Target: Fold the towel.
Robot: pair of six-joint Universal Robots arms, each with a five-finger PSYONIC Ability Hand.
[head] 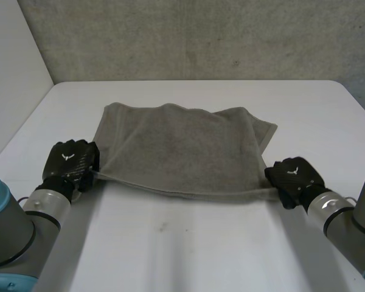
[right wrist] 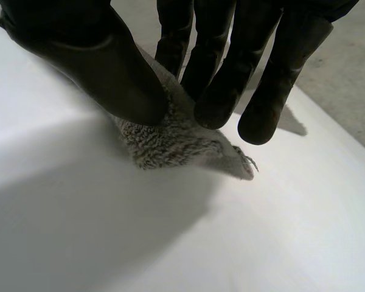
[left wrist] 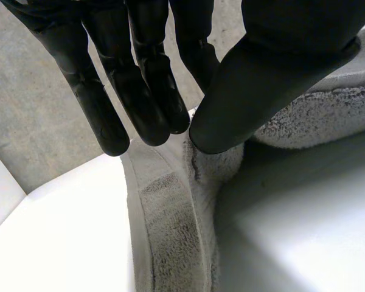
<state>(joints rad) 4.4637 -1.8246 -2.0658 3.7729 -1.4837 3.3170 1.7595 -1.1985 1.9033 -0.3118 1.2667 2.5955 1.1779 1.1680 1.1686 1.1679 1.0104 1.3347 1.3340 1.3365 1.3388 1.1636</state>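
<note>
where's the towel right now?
In the head view the towel lies in the middle of the white table, its near edge stretched between the left hand and the right hand, each pinching a near corner.

A white worktop [head: 182,255] with a smooth matt surface and rounded far corners fills the lower part of the head view. A small dark mark [head: 162,227] sits on it near the front. Behind its far edge stands a rough grey wall [head: 201,36], speckled like concrete. A plain white wall [head: 12,73] meets it at the left. The light is soft and even.
</note>
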